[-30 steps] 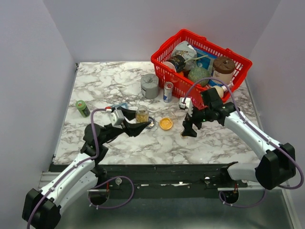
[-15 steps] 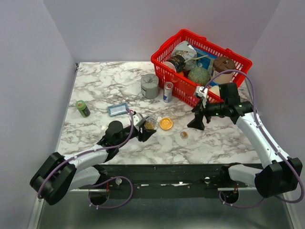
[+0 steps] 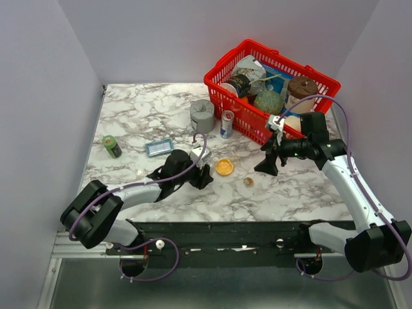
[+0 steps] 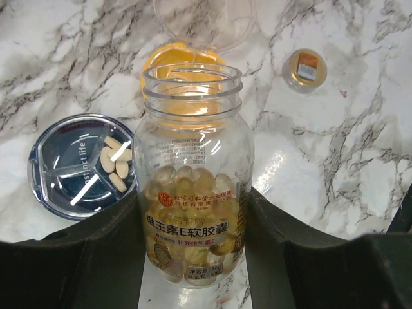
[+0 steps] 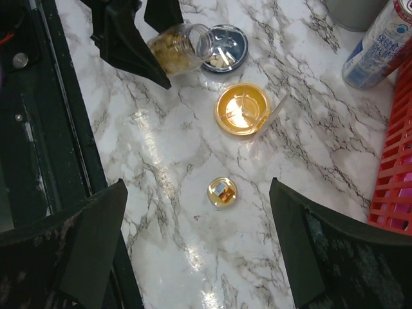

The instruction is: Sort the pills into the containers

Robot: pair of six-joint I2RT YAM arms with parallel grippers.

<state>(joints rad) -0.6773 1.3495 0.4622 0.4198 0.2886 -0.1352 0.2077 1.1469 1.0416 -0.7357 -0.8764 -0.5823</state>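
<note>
since one second ago the left arm has gone down low and stretched forward over the table [image 4: 335, 161], and the right arm has risen a little; a gold cap [image 4: 304, 69] lies now on the marble, ahead and to the right of the left claw [image 4: 193, 222]

the left claw is clenched on the lower body of the open bottle [image 4: 193, 141], one finger at each side. the bottle leans forward, and its mouth is just over the near rim of the orange dish [image 5: 243, 108], which sits directly ahead of the claw. the yellow softgels [image 4: 187, 187] rest in the lower half of the bottle, none at the neck yet. the dark blue dish [image 4: 58, 174] is close to the left of the claw and holds a few white tablets [image 4: 116, 164]. the right claw [image 3: 269, 164] is released, its fingers wide apart, and hangs over the table well away from both dishes

i judge the step is to pour softgels into the orange dish. to do it well, the tilt should grow slowly, so that the capsules roll out few at a time. the mouth should stay low and over the middle of the dish, not over the rim, because round capsules will bounce and run on the marble. the grip should stay firm, since the smooth bottle may slip when its weight shifts forward
</note>
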